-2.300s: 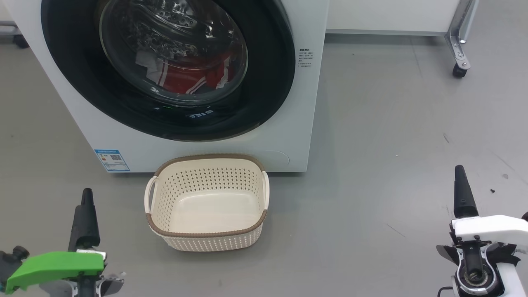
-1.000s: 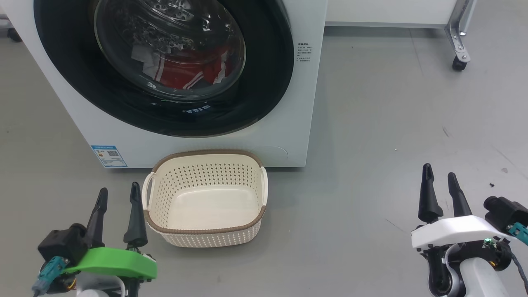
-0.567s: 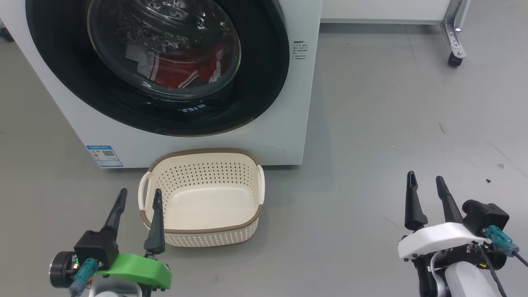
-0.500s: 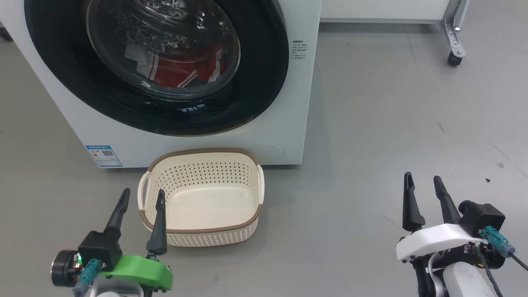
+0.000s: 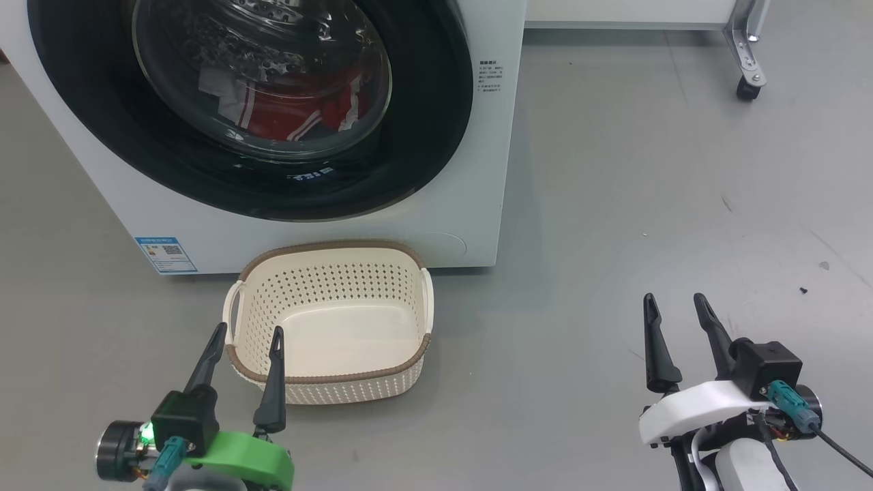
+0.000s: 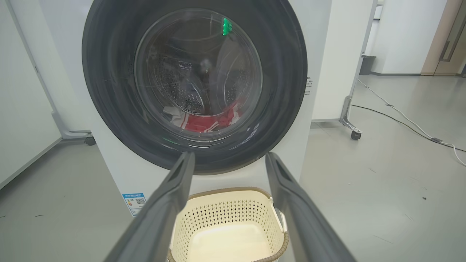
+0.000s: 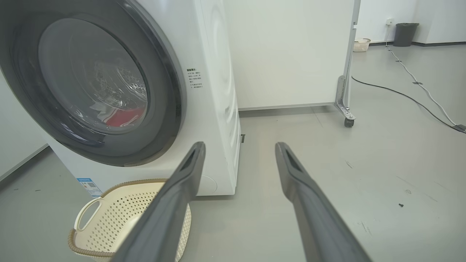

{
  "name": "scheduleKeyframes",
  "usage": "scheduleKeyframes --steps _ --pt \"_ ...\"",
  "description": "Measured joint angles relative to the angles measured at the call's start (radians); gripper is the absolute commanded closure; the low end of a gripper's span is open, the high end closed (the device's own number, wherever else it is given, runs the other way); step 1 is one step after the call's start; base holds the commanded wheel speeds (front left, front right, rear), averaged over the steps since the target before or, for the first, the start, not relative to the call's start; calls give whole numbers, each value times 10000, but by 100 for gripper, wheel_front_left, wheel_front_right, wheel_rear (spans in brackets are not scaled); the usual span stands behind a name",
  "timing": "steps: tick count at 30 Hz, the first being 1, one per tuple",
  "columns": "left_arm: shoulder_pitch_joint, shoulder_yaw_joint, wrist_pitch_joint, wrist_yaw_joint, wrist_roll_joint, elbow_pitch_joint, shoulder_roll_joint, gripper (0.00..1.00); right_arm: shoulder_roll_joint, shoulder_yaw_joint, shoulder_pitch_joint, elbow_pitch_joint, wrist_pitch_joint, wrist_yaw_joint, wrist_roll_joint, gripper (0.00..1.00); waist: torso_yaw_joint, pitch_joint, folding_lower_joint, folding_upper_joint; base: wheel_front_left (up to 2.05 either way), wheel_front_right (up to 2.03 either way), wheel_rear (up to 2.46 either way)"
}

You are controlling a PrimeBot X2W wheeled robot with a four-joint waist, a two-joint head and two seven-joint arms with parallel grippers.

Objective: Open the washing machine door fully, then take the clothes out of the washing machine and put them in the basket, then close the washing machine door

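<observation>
The white washing machine (image 5: 477, 170) (image 6: 320, 54) (image 7: 214, 72) stands ahead with its round black door (image 5: 423, 136) (image 6: 284, 72) (image 7: 167, 109) closed. Red clothes with white stripes (image 5: 293, 112) (image 6: 207, 122) (image 7: 122, 118) lie in the drum behind the glass. The cream basket (image 5: 331, 382) (image 6: 225, 214) (image 7: 105, 218) sits empty on the floor in front of the machine. My left gripper (image 5: 247, 339) (image 6: 227, 160) hovers open over the basket's near left corner. My right gripper (image 5: 675, 305) (image 7: 240, 147) is open above bare floor to the right, nothing between its fingers.
A white partition on a castor wheel (image 5: 747, 88) (image 6: 355, 135) (image 7: 348, 122) stands behind the machine to the right. A black cable (image 7: 411, 96) (image 6: 400, 122) runs across the grey floor farther right. A blue label (image 5: 165, 254) marks the machine's lower left corner.
Both wrists have turned so each gripper's two fingers now show side by side. The left gripper has drifted right to the basket's corner, the right one leftward. The camera has shifted a little too.
</observation>
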Motion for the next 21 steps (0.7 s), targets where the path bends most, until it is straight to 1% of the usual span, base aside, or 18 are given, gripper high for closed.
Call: scheduleKeyframes --steps 4,12,21 --pt "0 -19 -25 36 17 192 4 0 -4 44 -4 125 -12 6 0 0 5 22 0 0 0 0 0" --pt "-7 -35 -25 153 -485 339 4 0 -4 81 -126 249 -12 8 0 0 8 57 0 0 0 0 0" --pt "-22 -56 -25 190 -573 462 4 0 -4 77 -197 328 -12 15 0 0 -13 55 0 0 0 0 0"
